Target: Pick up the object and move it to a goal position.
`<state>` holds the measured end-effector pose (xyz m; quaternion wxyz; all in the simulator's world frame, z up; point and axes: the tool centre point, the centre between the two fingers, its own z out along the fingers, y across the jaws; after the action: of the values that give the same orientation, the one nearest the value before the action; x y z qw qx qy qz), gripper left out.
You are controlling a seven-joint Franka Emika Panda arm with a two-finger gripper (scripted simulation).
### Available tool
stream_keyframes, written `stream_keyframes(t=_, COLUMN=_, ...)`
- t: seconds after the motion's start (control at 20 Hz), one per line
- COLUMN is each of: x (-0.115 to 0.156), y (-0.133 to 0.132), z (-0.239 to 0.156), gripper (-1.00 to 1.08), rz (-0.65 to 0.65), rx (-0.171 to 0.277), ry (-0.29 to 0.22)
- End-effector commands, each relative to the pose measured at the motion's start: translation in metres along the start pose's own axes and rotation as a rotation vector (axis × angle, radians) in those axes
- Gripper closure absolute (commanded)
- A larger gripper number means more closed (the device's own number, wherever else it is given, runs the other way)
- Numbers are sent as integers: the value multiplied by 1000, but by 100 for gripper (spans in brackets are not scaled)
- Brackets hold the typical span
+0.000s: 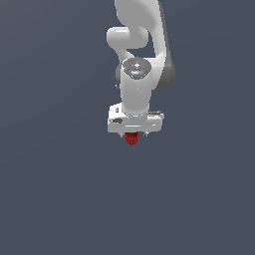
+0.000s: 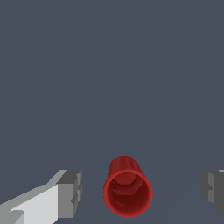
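Red and small, the object shows in the wrist view as a hollow, cup-like piece with its open mouth toward the camera, not really a plain cube. Going left to right in that view: one grey-padded finger stands clear of it, then comes the red piece in the middle, then a gap, then the other finger at the frame's edge. Neither pad touches it, so the gripper is spread wide with nothing held.

From the exterior view, the white arm hangs straight down with its gripper directly over the object, which peeks out just beneath the hand on the flat grey floor.

My read on progress: the approach and lining-up look done, but the grasp is not yet made, and the lift and carry to the goal are all left. No goal marker is visible in either view.

No brand, label or writing can be read anywhere.
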<state>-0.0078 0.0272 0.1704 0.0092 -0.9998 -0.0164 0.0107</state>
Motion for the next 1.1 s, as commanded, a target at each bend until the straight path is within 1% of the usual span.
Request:
stream_keyframes(t=0.0, x=0, y=0, z=0, gripper=-92, rz=0, rx=0, ry=0)
stream_keyframes(t=0.15, x=-1, y=4, z=1, gripper=-92, rz=9, rx=1, ry=-4)
stream_keyframes(t=0.5, x=-10, y=32, z=7, gripper=-92, rz=63, rx=5, ry=-27)
stream_keyframes(t=0.8, x=-10, y=31, z=8, gripper=-92, rz=68, rx=5, ry=-26)
stream_keyframes(t=1.05, x=-14, y=29, z=13, gripper=-92, rz=105, rx=3, ry=-24)
